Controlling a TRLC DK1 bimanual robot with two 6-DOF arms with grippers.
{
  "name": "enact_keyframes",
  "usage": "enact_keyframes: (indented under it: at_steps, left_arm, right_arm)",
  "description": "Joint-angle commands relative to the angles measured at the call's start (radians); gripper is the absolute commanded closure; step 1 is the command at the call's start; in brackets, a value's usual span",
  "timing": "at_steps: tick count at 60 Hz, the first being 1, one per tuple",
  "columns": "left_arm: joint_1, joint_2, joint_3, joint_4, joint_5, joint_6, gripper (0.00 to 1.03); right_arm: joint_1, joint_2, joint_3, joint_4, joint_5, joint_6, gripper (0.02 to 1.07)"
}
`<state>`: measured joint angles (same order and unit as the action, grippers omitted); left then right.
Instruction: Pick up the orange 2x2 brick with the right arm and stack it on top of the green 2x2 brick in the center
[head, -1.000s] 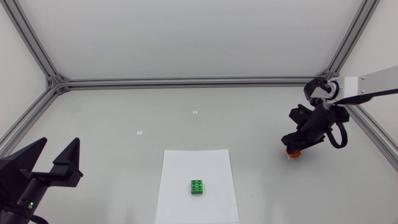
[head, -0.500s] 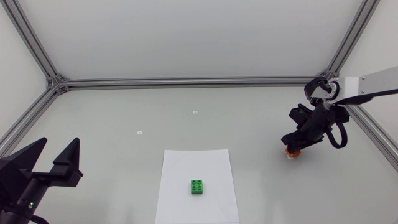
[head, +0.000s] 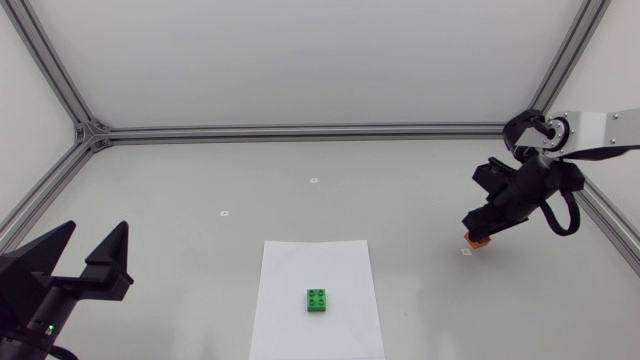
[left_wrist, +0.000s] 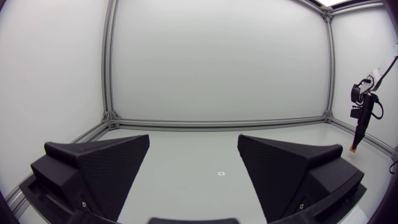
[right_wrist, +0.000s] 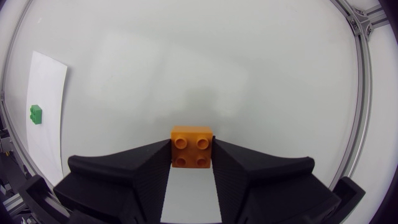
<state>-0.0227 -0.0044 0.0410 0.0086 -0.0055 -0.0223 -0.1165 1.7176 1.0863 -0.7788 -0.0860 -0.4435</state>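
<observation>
grips orange brick (right_wrist: 191, 146) from two sides with right gripper (head: 479, 232), wrist tilted down, near table's (head: 400, 180) right edge. holds left gripper (left_wrist: 193, 163) spread wide, empty, at near-left corner. finds green brick (head: 319, 300) mid near edge.

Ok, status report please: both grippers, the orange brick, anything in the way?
Right gripper shut on orange 2x2 brick. Left gripper open, empty. Green 2x2 brick on white paper sheet, nothing between the two bricks.
</observation>
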Motion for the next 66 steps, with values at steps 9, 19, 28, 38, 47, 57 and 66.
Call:
enact_keyframes:
  at_steps: [9, 19, 28, 38, 47, 57, 66]
  left_arm:
    - [0.003, -0.008, -0.041, -0.015, 0.004, 0.013, 0.04]
    - [0.003, -0.008, -0.041, -0.015, 0.004, 0.013, 0.04]
    - [0.003, -0.008, -0.041, -0.015, 0.004, 0.013, 0.04]
    - [0.003, -0.008, -0.041, -0.015, 0.004, 0.013, 0.04]
    - [0.003, -0.008, -0.041, -0.015, 0.004, 0.013, 0.04]
    - [0.003, -0.008, -0.041, -0.015, 0.004, 0.013, 0.04]
    - [0.003, -0.008, -0.041, -0.013, 0.004, 0.013, 0.04]
  right_arm:
    - [0.112, -0.105, -0.014, -0.07, -0.021, -0.02, 0.89]
    - [0.298, -0.156, -0.042, -0.059, 0.026, 0.011, 0.92]
    - [0.469, -0.188, -0.051, -0.039, 0.057, 0.023, 0.92]
    - [0.646, -0.202, -0.019, -0.028, 0.089, 0.043, 0.92]
    - [0.759, -0.191, -0.011, -0.028, 0.112, 0.068, 0.92]
    - [0.859, -0.173, -0.003, -0.023, 0.135, 0.075, 0.91]
    - [0.922, -0.142, 0.018, 0.001, 0.173, 0.043, 0.91]
